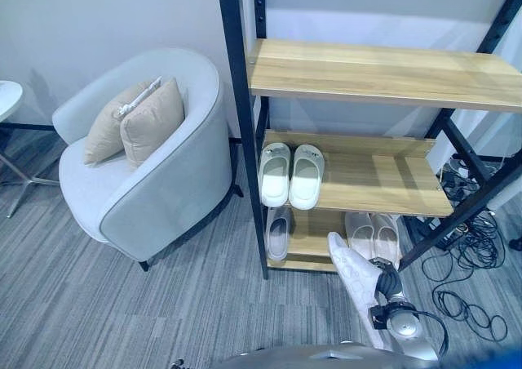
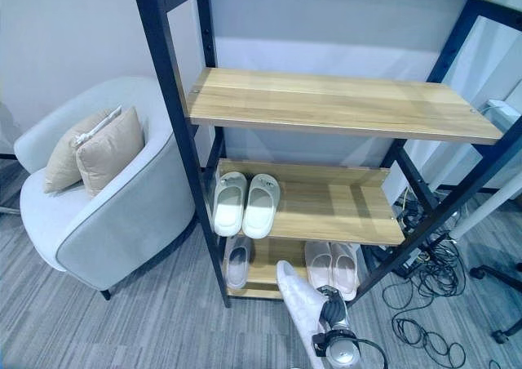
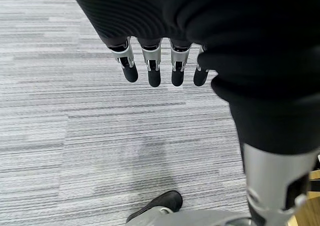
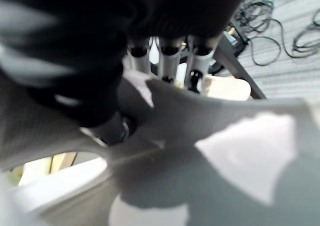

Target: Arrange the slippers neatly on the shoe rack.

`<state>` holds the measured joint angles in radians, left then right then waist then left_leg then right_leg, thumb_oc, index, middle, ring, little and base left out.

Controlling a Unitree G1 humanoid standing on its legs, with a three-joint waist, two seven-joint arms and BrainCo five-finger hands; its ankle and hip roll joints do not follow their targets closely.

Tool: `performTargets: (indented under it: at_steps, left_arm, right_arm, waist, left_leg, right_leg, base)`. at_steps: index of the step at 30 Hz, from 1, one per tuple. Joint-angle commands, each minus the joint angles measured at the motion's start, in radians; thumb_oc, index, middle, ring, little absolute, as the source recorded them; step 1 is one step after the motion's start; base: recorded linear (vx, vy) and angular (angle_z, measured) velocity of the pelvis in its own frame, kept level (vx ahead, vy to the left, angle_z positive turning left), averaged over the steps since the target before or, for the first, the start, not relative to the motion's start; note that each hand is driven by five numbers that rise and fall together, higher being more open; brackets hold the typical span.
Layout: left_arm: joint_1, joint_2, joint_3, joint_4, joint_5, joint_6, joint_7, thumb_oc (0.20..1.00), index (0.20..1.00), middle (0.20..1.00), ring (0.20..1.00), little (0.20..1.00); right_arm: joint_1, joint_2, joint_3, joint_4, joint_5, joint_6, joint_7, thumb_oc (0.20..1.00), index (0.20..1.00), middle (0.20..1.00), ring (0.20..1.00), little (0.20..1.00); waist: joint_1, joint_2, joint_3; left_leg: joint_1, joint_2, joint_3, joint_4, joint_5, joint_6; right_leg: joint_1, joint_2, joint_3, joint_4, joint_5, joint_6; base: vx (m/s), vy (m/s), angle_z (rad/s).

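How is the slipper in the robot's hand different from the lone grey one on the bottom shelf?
The held slipper is white and tilted in front of the rack, gripped by the right hand. The grey slipper lies flat on the bottom shelf, untouched. Both are single slippers without partners beside them.

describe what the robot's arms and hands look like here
Each hand has a dark ribbed cover over its back and wrist, with a row of silver fingers ending in dark rounded tips, clearest on the left hand. The right hand sits on a silver-grey arm with a shiny rounded metal wrist joint and a thin black cable looping beside it.
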<state>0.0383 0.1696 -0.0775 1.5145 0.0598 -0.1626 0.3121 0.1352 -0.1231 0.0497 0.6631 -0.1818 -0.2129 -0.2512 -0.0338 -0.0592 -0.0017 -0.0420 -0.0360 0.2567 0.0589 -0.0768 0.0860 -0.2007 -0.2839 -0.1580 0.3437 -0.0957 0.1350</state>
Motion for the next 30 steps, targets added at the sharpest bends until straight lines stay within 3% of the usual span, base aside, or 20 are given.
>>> performTargets:
  at_steps: [1, 7, 11, 13, 17, 18, 22, 23, 24, 28, 29, 30]
  left_arm:
    - [-0.002, -0.074, -0.012, 0.023, 0.009, -0.027, 0.008, 1.000, 1.000, 1.000, 1.000, 1.000]
    - [0.024, -0.082, 0.019, 0.036, -0.015, -0.060, 0.003, 1.000, 1.000, 1.000, 1.000, 1.000]
    - [-0.005, -0.069, 0.046, -0.013, -0.052, -0.095, -0.035, 1.000, 1.000, 1.000, 1.000, 1.000]
    - [-0.045, -0.058, 0.062, -0.054, -0.084, -0.108, -0.074, 1.000, 1.000, 1.000, 1.000, 1.000]
    - [-0.092, -0.051, 0.075, -0.093, -0.111, -0.126, -0.105, 1.000, 1.000, 1.000, 1.000, 1.000]
    - [-0.123, -0.038, 0.080, -0.124, -0.138, -0.125, -0.133, 1.000, 1.000, 1.000, 1.000, 1.000]
    - [-0.195, 0.002, 0.094, -0.173, -0.182, -0.114, -0.162, 1.000, 1.000, 1.000, 1.000, 1.000]
    - [-0.220, 0.020, 0.126, -0.198, -0.227, -0.110, -0.185, 1.000, 1.000, 1.000, 1.000, 1.000]
    - [-0.271, 0.037, 0.156, -0.213, -0.270, -0.094, -0.212, 1.000, 1.000, 1.000, 1.000, 1.000]
    - [-0.331, 0.037, 0.186, -0.251, -0.313, -0.085, -0.218, 1.000, 1.000, 1.000, 1.000, 1.000]
    - [-0.367, 0.019, 0.197, -0.298, -0.336, -0.089, -0.213, 1.000, 1.000, 1.000, 1.000, 1.000]
    - [-0.380, 0.013, 0.197, -0.322, -0.341, -0.090, -0.212, 1.000, 1.000, 1.000, 1.000, 1.000]
  right_arm:
    - [0.000, -0.033, -0.023, -0.033, -0.011, -0.056, -0.040, 0.200, 0.200, 0.200, 0.200, 0.200]
    - [0.026, -0.049, -0.020, -0.023, -0.023, -0.061, -0.069, 0.200, 0.200, 0.200, 0.200, 0.200]
    - [0.000, -0.074, -0.037, -0.028, -0.018, -0.057, -0.078, 0.200, 0.200, 0.200, 0.200, 0.200]
    - [-0.053, -0.091, -0.030, -0.030, -0.015, -0.051, -0.076, 0.200, 0.200, 0.200, 0.200, 0.200]
    - [-0.122, -0.101, -0.014, -0.034, -0.011, -0.037, -0.069, 0.200, 0.200, 0.200, 0.200, 0.200]
    - [-0.177, -0.095, -0.004, -0.035, -0.001, -0.018, -0.053, 0.200, 0.200, 0.200, 0.200, 0.200]
    - [-0.331, -0.117, 0.033, -0.043, 0.022, 0.038, 0.002, 0.200, 0.200, 0.200, 0.200, 0.200]
    - [-0.369, -0.126, 0.023, -0.085, 0.044, 0.055, 0.042, 0.200, 0.200, 0.200, 0.200, 0.200]
    - [-0.474, -0.136, 0.039, -0.098, 0.058, 0.070, 0.049, 0.200, 0.200, 0.200, 0.200, 0.200]
    - [-0.610, -0.144, 0.043, -0.122, 0.078, 0.084, 0.058, 0.200, 0.200, 0.200, 0.200, 0.200]
    - [-0.708, -0.139, 0.027, -0.131, 0.091, 0.120, 0.053, 0.200, 0.200, 0.200, 0.200, 0.200]
    - [-0.737, -0.133, 0.018, -0.134, 0.097, 0.132, 0.050, 0.200, 0.200, 0.200, 0.200, 0.200]
  waist:
    - [-0.003, -0.002, 0.010]
    - [-0.006, 0.001, 0.009]
    - [0.002, 0.006, 0.042]
    - [0.010, 0.011, 0.071]
    - [0.012, 0.018, 0.053]
    - [0.015, 0.018, 0.019]
    - [0.024, 0.000, -0.049]
    - [0.028, -0.006, -0.068]
    - [0.032, -0.011, -0.091]
    - [0.033, -0.012, -0.096]
    - [0.034, -0.010, -0.081]
    - [0.035, -0.008, -0.073]
  left_leg:
    - [-0.034, 0.051, -0.088, 0.109, -0.049, -0.022]
    - [-0.033, 0.068, -0.105, 0.144, -0.068, -0.031]
    - [-0.127, 0.074, -0.127, 0.265, -0.094, -0.034]
    - [-0.240, 0.077, -0.151, 0.379, -0.116, -0.033]
    - [-0.431, 0.070, -0.170, 0.516, -0.151, -0.025]
    - [-0.578, 0.065, -0.176, 0.613, -0.176, -0.020]
    - [-0.841, 0.076, -0.167, 0.798, -0.222, -0.025]
    - [-0.945, 0.075, -0.169, 0.873, -0.243, -0.028]
    - [-1.077, 0.079, -0.174, 1.001, -0.310, -0.036]
    - [-1.228, 0.098, -0.174, 1.160, -0.365, -0.044]
    - [-1.319, 0.119, -0.172, 1.285, -0.412, -0.043]
    - [-1.346, 0.125, -0.172, 1.321, -0.426, -0.043]
  right_leg:
    - [0.077, 0.020, 0.019, -0.158, 0.093, 0.009]
    - [0.089, 0.055, 0.015, -0.132, 0.040, -0.026]
    - [0.016, 0.051, 0.005, -0.011, 0.008, -0.040]
    - [-0.080, 0.042, 0.000, 0.084, -0.007, -0.046]
    - [-0.255, 0.042, 0.011, 0.201, -0.042, -0.057]
    - [-0.394, 0.034, 0.017, 0.278, -0.070, -0.063]
    - [-0.661, 0.035, 0.052, 0.441, -0.126, -0.068]
    - [-0.770, 0.032, 0.070, 0.519, -0.156, -0.074]
    - [-0.908, 0.023, 0.096, 0.652, -0.233, -0.086]
    - [-1.062, 0.007, 0.122, 0.815, -0.286, -0.104]
    - [-1.160, -0.004, 0.146, 0.932, -0.322, -0.111]
    - [-1.192, -0.009, 0.152, 0.973, -0.336, -0.111]
  base:
    - [-0.01, -0.060, 0.03]
    - [0.01, -0.086, 0.19]
    - [-0.11, -0.066, 0.18]
    - [-0.26, -0.056, 0.25]
    - [-0.28, -0.020, 0.11]
    - [-0.36, 0.014, -0.09]
    - [-0.25, 0.025, 0.02]
    - [-0.07, -0.003, -0.19]
    - [-0.04, -0.030, -0.01]
    - [0.03, -0.047, 0.10]
    - [0.06, -0.077, -0.03]
    - [0.07, -0.073, -0.06]
